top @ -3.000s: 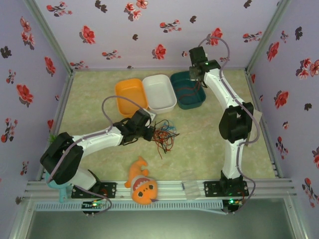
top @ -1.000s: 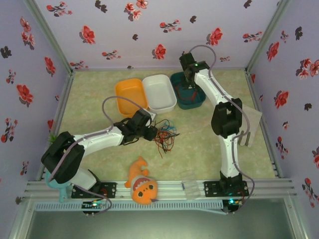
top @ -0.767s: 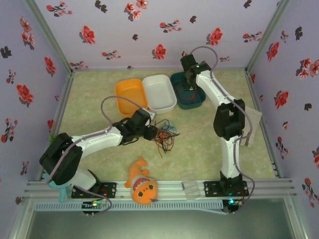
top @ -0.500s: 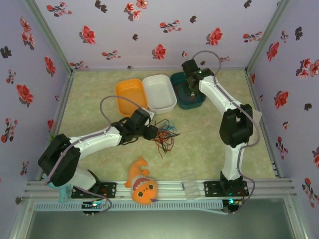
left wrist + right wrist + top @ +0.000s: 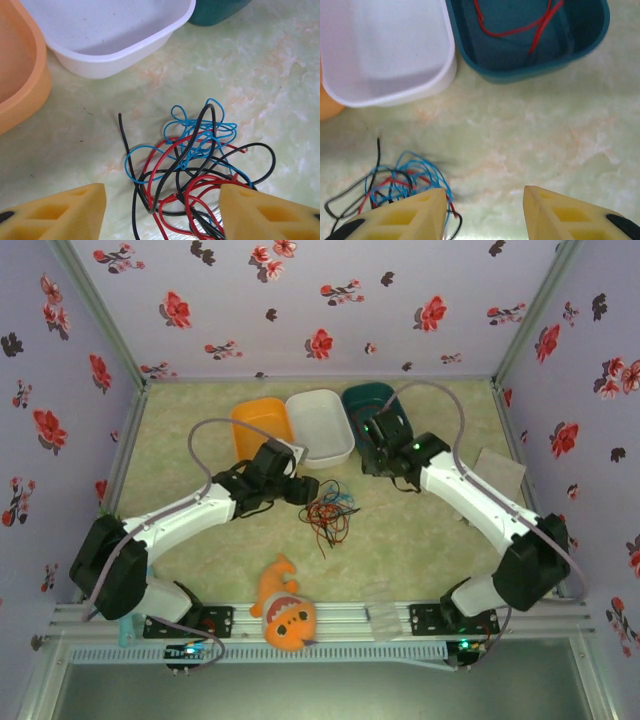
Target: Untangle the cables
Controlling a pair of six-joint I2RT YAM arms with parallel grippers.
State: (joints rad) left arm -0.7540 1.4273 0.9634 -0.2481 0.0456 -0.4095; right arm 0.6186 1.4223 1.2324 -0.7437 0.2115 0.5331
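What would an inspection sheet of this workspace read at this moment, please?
Surface: table marbled green, bare between items.
Job's things: wires, red, black and blue, tangled in one heap; red wire lies in teal bin.
Clutter: white bin, orange bin, plush fish at near edge.
Tools: left tool open above wires; right tool open over bare table beside them.
Cables: grey hoses loop along arms.
Surroundings: floral walls.

Bright, even light; cables (image 5: 195, 142) cast faint soft shadows; wrist views slightly blurred.
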